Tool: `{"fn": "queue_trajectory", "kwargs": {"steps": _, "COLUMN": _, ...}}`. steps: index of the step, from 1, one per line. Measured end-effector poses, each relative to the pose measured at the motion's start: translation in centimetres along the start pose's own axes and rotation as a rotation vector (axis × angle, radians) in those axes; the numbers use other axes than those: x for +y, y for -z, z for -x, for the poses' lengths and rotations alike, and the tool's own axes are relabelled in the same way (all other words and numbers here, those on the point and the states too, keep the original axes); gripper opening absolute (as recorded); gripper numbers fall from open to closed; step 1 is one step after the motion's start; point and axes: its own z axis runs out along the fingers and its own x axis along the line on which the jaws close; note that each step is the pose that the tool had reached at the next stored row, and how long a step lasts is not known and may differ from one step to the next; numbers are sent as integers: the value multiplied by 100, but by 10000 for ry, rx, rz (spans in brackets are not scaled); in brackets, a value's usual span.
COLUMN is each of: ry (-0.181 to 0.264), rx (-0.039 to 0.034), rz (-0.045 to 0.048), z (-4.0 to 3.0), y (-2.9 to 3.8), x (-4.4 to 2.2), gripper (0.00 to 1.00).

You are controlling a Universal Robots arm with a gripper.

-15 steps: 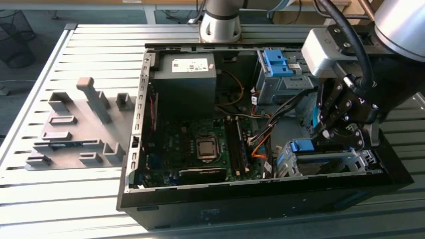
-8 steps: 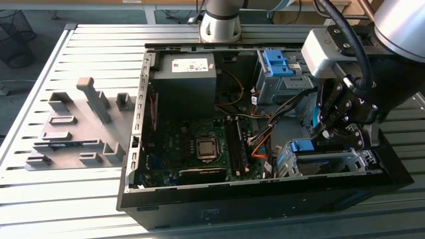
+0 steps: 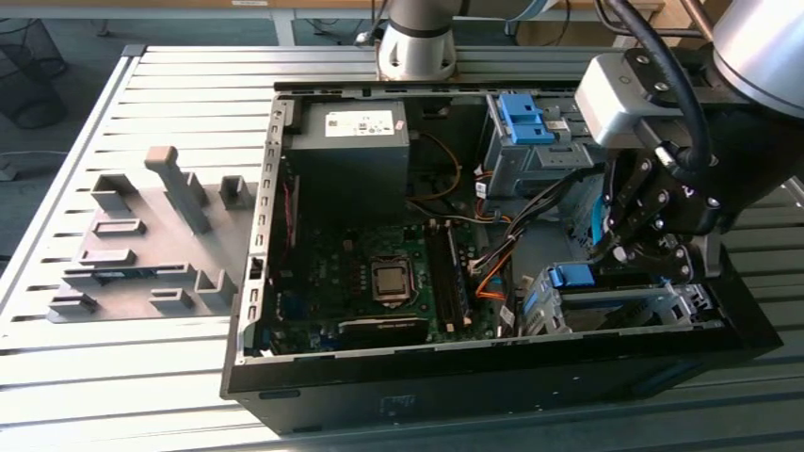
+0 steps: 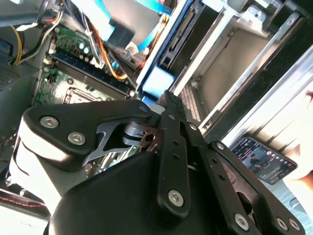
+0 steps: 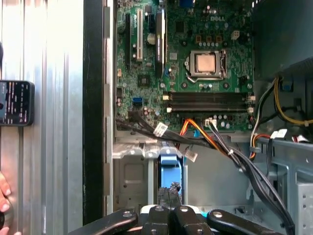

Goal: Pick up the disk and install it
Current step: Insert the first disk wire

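I see end effector (image 3: 641, 252) low inside open computer case (image 3: 377, 391), over metal drive cage (image 3: 622, 311) at exterior view's right. Fingers pressed together on blue tab of disk (image 3: 573, 276). Disk stands on edge in cage slot, blue carrier (image 5: 169, 161) in first wrist view just ahead of closed fingertips (image 5: 169, 191). Motherboard (image 5: 195, 58) beyond, cable bundle (image 5: 215, 144) crossing near cage. Phone (image 5: 15, 103) lies on slatted surface (image 3: 126, 367) outside case. Grey fixture block (image 3: 145, 245) at exterior view's left.
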Motion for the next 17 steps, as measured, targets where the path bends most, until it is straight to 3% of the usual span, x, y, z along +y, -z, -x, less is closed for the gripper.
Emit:
{"fn": "queue_trajectory", "kwargs": {"steps": 6, "ry": 0, "rx": 1, "rz": 0, "z": 6, "y": -3, "x": -272, "gripper": 12}}
{"fn": "queue_trajectory", "kwargs": {"steps": 9, "ry": 1, "rx": 2, "rz": 0, "z": 44, "y": -17, "x": -391, "gripper": 12}}
{"fn": "queue_trajectory", "kwargs": {"steps": 14, "ry": 2, "rx": 2, "rz": 0, "z": 177, "y": -47, "x": -438, "gripper": 12}}
{"fn": "queue_trajectory", "kwargs": {"steps": 17, "ry": 3, "rx": 1, "rz": 0, "z": 186, "y": -50, "x": -440, "gripper": 12}}
